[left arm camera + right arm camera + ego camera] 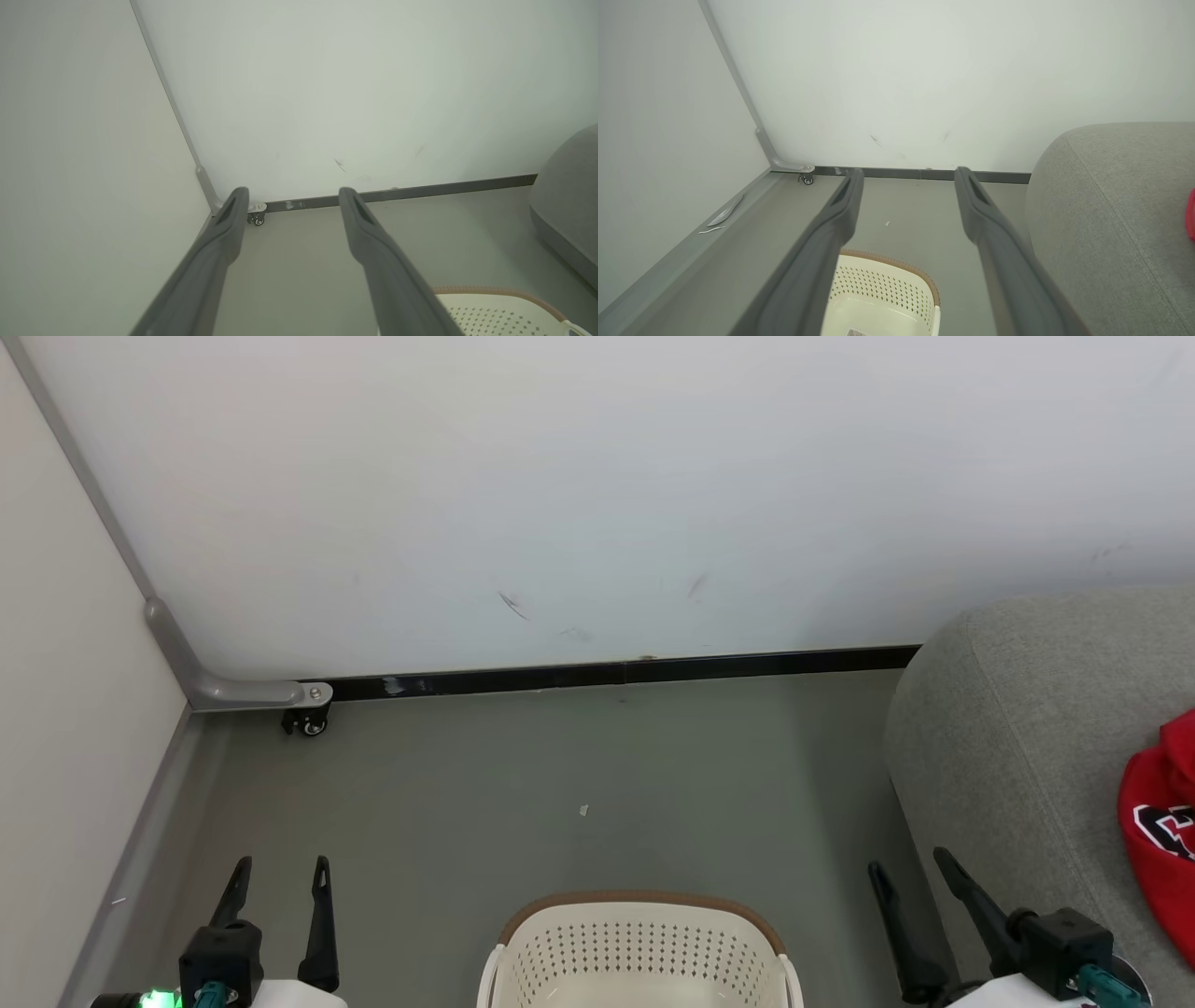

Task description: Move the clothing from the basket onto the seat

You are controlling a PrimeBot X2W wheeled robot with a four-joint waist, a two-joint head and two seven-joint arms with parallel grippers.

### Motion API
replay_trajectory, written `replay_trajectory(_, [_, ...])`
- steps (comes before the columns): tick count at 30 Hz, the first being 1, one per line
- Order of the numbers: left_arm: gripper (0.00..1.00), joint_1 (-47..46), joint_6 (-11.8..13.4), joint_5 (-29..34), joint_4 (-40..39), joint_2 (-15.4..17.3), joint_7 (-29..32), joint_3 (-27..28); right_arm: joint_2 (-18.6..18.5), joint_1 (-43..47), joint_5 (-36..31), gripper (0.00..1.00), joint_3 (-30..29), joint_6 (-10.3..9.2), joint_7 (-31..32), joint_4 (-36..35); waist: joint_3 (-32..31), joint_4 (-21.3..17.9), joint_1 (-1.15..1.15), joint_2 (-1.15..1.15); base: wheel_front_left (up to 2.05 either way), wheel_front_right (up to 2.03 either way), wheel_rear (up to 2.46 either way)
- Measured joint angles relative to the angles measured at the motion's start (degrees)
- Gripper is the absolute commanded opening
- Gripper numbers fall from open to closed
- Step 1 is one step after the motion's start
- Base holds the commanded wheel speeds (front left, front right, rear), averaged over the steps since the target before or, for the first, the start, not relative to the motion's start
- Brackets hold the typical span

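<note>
My left pincer [283, 866] and right pincer [907, 861] gape wide, empty; basket [641, 903] at six o'clock, red clothing [1162, 821] on seat [1008, 728] at three.

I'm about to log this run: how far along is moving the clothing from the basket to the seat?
Done: red clothing lies on the seat; the visible part of the basket holds a paper label and no fabric. In hand: nothing, left gripper and right gripper both open. Left: probably nothing, though the basket's near end is cut off.
</note>
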Motion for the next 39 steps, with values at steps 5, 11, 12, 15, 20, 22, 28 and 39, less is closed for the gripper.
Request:
replay_trajectory(5, [1.0,-0.32,0.01,0.03,0.08,0.04,0.0,0.32,0.0,0.01,0.01,1.0,-0.11,0.0,0.0,-0.19,0.14,0.06,0.0,0.0,0.0,0.0,0.0])
replay_trajectory(11, [0.85,-1.1,0.44,0.49,0.37,0.11,0.0,0.42,0.01,0.01,0.21,1.0,-0.1,0.0,0.07,-0.54,0.34,0.18,0.0,0.0,0.0,0.0,0.0])
replay_trajectory(12, [0.88,-1.1,0.44,0.49,0.4,0.11,0.0,0.46,0.01,0.01,0.29,1.0,-0.1,0.0,0.08,-0.6,0.39,0.2,0.0,0.0,0.0,0.0,0.0])
replay_trajectory(15, [0.0,0.04,0.4,0.37,1.8,-1.0,0.1,-0.03,0.4,0.27,0.25,0.0,0.23,0.01,0.11,1.0,0.42,0.22,0.0,0.0,0.0,0.0,0.0])
replay_trajectory(20, [0.0,2.45,0.34,0.13,3.49,-2.86,0.33,-0.8,0.77,1.81,0.3,0.0,0.49,0.01,0.23,3.05,0.43,0.21,0.0,0.0,0.0,0.0,0.0])
replay_trajectory(22, [0.0,2.56,-0.13,-0.65,3.5,-2.88,0.66,-0.45,0.77,2.27,0.94,0.0,0.7,0.01,0.23,3.05,0.46,0.19,0.0,0.0,0.0,0.0,0.0])
replay_trajectory(28, [0.0,2.54,-1.19,-4.63,3.53,-3.13,1.99,1.41,0.76,2.31,5.0,0.0,1.85,0.0,0.23,1.71,0.6,0.13,0.01,0.0,0.0,0.0,0.0])
replay_trajectory(39, [0.0,2.53,-4.19,-14.02,3.15,-4.28,4.64,4.04,0.75,2.42,18.49,0.0,0.79,0.0,1.45,1.15,1.13,0.23,0.13,0.0,0.0,0.0,0.0])
